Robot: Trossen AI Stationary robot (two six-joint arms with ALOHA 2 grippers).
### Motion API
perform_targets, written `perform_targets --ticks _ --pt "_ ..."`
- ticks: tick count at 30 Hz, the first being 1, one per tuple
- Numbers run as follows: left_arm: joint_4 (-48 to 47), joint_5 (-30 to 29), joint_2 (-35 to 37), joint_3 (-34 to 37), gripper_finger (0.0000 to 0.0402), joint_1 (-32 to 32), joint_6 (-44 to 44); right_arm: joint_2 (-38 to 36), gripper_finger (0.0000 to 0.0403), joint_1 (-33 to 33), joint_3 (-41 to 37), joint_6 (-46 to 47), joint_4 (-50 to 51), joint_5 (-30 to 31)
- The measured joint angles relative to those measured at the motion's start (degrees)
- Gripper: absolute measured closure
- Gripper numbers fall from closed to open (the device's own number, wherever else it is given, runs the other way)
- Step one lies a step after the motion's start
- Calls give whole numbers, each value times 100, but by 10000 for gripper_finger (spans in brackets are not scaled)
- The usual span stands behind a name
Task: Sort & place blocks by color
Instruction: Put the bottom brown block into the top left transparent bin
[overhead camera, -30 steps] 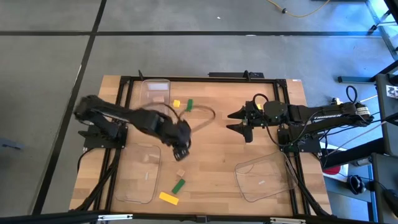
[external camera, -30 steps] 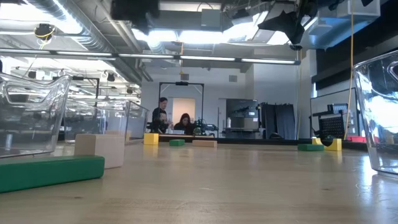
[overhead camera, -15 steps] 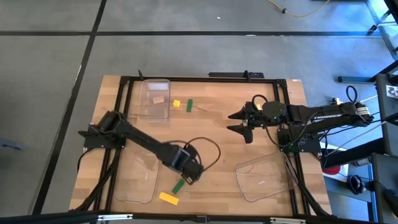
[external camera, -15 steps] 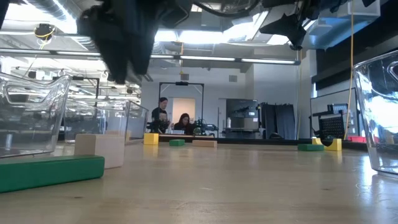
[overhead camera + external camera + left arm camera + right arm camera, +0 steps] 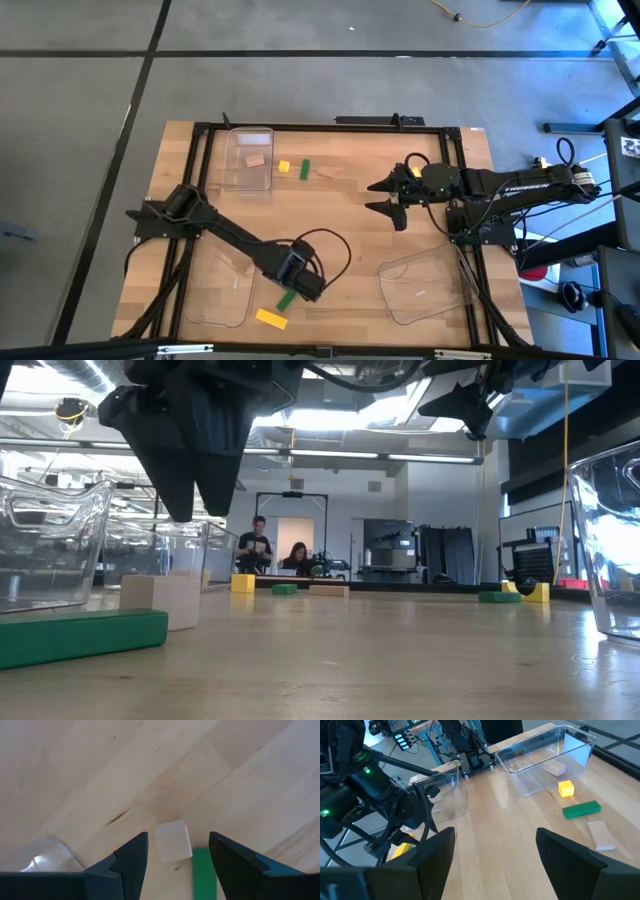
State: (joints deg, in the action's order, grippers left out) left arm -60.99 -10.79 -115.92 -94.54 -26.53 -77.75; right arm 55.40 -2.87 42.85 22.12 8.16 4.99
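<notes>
You had the left claw [image 5: 298, 283] low over the near middle of the table [image 5: 340, 225], fingers apart and empty. Your left wrist view showed the tan block [image 5: 173, 840] lying between the two fingers [image 5: 131, 855], touching neither, with a green block [image 5: 204, 875] just beside it. From above, that green block [image 5: 286, 298] poked out at the claw's near side, and a yellow block [image 5: 270, 318] lay near it, closer to the table's front edge.

Your right claw [image 5: 385, 197] waited over the right half of the table, fingers spread, holding nothing.

You had three clear trays out. The far tray [image 5: 250, 160], at the back left, held one tan block [image 5: 255, 158]. Just outside it on the bare table lay a small yellow block [image 5: 284, 166], a green one [image 5: 305, 168] beside that, and a flat tan piece [image 5: 329, 172] a little further right. The right wrist view showed the same row next to that tray [image 5: 555, 745].

The near-left tray [image 5: 222, 285] sat just left of your left claw; whether anything lay in it could not be told. The near-right tray [image 5: 425, 285] held no block that could be made out.

In the low view, two people [image 5: 270, 550] were in the room behind the table.
</notes>
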Motion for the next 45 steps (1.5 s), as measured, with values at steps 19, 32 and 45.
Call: perform_targets --ticks 19,32,45 --pt "207 439 -254 8 150 27 50 0 122 2 0 -14 50 -2" --pt "245 495 -381 60 153 79 171 -2 122 2 0 -32 107 -1" --pt "666 835 -380 531 154 101 135 -2 122 2 0 -34 111 0"
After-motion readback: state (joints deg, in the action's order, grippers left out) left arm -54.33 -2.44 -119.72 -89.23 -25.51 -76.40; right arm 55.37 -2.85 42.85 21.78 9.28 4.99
